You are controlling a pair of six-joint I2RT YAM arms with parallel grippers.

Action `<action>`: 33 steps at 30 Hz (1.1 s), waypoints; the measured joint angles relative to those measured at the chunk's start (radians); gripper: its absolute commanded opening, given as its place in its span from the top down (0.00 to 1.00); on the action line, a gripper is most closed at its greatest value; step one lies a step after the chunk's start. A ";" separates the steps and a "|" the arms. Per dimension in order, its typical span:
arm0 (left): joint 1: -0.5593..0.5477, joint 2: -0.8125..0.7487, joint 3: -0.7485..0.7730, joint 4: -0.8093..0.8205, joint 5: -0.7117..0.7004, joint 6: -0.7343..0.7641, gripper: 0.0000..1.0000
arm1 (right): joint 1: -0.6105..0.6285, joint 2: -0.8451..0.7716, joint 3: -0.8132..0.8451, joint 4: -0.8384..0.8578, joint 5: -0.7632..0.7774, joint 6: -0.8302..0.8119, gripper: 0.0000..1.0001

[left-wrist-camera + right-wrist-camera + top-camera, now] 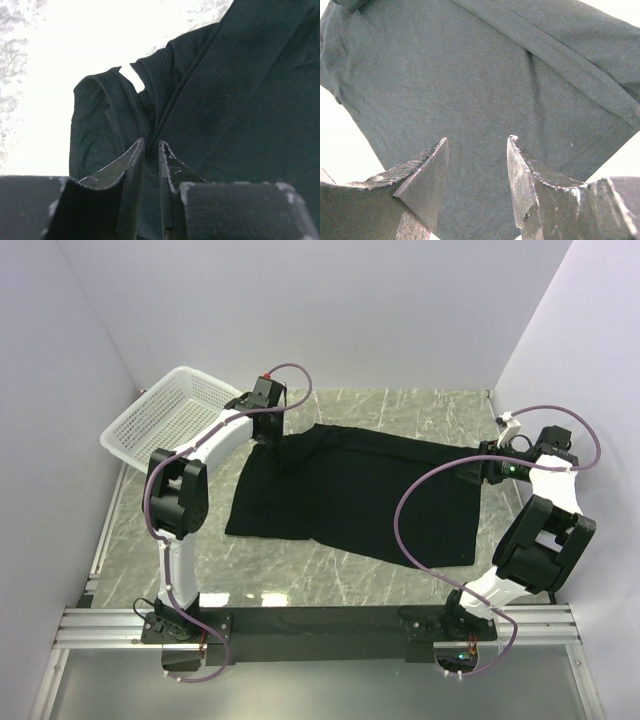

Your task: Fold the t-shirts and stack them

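One black t-shirt (350, 490) lies spread on the marble table, mostly flat, with its far left corner bunched. My left gripper (272, 435) is at that bunched corner, and in the left wrist view its fingers (151, 145) are nearly closed with nothing between them, above the black cloth (240, 100), beside a sleeve. My right gripper (487, 462) is at the shirt's right edge. In the right wrist view it (477, 142) is open and empty well above flat black cloth (470, 75), with a hem band running across the upper right.
A white plastic mesh basket (150, 420) stands at the far left, just behind my left arm. Purple cables loop over both arms. White walls close in the table on the left, back and right. A metal rail runs along the near edge.
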 measured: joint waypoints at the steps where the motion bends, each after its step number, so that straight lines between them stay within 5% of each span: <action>1: 0.000 0.000 0.000 -0.003 0.000 0.000 0.76 | -0.001 0.000 0.000 0.000 0.000 0.000 0.43; 10: 0.000 0.005 0.002 -0.008 0.002 -0.007 0.82 | -0.002 0.000 0.000 0.000 -0.002 0.000 0.43; 17: 0.000 0.007 0.008 -0.010 0.003 -0.007 0.99 | -0.008 0.000 0.000 0.000 -0.003 0.000 0.43; 33: 0.000 -0.068 -0.108 0.103 0.191 0.062 1.00 | -0.014 0.000 0.000 -0.001 -0.006 -0.007 0.43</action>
